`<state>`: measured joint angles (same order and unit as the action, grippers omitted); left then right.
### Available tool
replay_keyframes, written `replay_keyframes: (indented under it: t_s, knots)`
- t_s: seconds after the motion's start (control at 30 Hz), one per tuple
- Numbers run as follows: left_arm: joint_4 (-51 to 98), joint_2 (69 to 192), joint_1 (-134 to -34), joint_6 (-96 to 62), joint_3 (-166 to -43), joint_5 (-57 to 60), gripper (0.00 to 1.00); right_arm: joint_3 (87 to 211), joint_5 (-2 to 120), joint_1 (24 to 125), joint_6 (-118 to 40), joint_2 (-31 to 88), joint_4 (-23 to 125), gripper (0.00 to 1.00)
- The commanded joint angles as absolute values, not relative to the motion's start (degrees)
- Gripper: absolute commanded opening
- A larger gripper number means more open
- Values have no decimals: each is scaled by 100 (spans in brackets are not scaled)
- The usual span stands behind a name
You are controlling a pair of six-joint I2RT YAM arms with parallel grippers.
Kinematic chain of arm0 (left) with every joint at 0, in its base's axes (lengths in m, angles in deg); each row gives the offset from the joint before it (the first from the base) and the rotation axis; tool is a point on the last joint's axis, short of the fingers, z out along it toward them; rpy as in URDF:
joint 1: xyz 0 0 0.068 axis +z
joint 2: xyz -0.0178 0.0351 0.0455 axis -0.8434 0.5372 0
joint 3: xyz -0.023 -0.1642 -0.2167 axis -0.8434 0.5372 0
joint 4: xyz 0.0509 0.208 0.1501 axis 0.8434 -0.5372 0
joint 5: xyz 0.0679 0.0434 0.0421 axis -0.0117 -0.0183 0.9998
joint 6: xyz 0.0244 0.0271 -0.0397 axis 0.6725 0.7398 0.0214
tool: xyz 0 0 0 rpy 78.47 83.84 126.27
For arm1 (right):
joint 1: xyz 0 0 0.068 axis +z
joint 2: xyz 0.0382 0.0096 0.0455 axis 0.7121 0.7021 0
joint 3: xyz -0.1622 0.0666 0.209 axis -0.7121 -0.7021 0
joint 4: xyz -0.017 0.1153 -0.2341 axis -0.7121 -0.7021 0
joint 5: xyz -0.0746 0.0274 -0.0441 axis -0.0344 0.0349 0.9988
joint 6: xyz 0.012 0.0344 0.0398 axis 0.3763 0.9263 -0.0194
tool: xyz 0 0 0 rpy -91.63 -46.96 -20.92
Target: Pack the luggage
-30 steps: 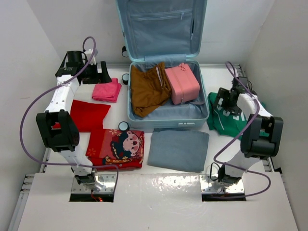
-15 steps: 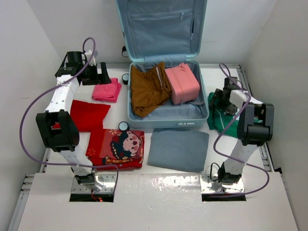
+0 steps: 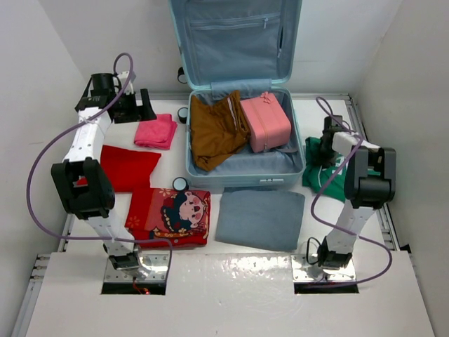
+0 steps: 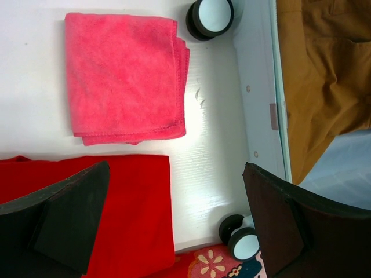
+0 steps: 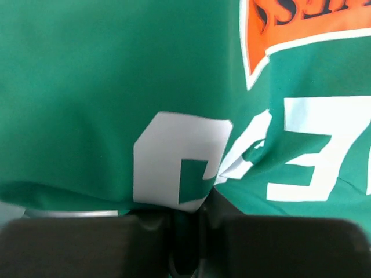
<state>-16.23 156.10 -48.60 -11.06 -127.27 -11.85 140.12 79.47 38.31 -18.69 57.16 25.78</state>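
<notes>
Nearest me, just past the arm bases, two folded pieces lay side by side on the desk (image 3: 309, 112): one grey cloth (image 3: 259, 217) and one red cloth printed with a cartoon face (image 3: 168, 214). A second red cloth (image 3: 130, 168), plain, lay just beyond the printed one on the left.

Behind the grey cloth lay the luggage (image 3: 245, 179), the only suitcase there. It was open in the middle of the desk, with its lid (image 3: 235, 38) standing up against the back wall. Inside the base were two things: one brown garment (image 3: 214, 130) on the left and one pink case (image 3: 265, 123) on the right, touching each other. Two wheels (image 4: 210, 17) showed along its left side.

The luggage sat between the two sets of jaws. The right jaws were down just beside its right wall, on the one green jersey (image 3: 319, 182) lying there. They were all but closed, with a fold of the green fabric pinched between them. The left jaws hung to the left of the luggage's far left corner, beyond the one pink towel (image 3: 156, 131). They were spread wide with nothing between them, and under them I saw the towel, the plain red cloth and the suitcase's edge.
</notes>
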Motion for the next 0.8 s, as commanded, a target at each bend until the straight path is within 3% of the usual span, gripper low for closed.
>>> replay_keyframes:
  t_s: [0.0,0.1,0.23,0.37,0.57,0.77]
  knots:
    - [-1646,15675,-4740,-1180,-12987,-1123,100,13870,7417,3469,-2073,5595,2175,0]
    - [-1646,15728,-4740,-1232,-12987,-1185,100,14089,6460,3144,-2319,5156,1947,0]
    - [-1646,15780,-4740,-1286,-12987,-1360,100,14423,4101,2625,-2477,4384,1832,0]
    - [-1646,15781,-4740,-1286,-12987,-1422,100,14521,3260,2773,-2891,3566,1787,0]
    - [-1646,15781,-4740,-1286,-12926,-1554,100,14626,2880,3966,-2409,3248,2288,0]
    - [-1646,15711,-4740,-1286,-12706,-1396,100,14715,3493,5366,-1433,3879,2746,0]
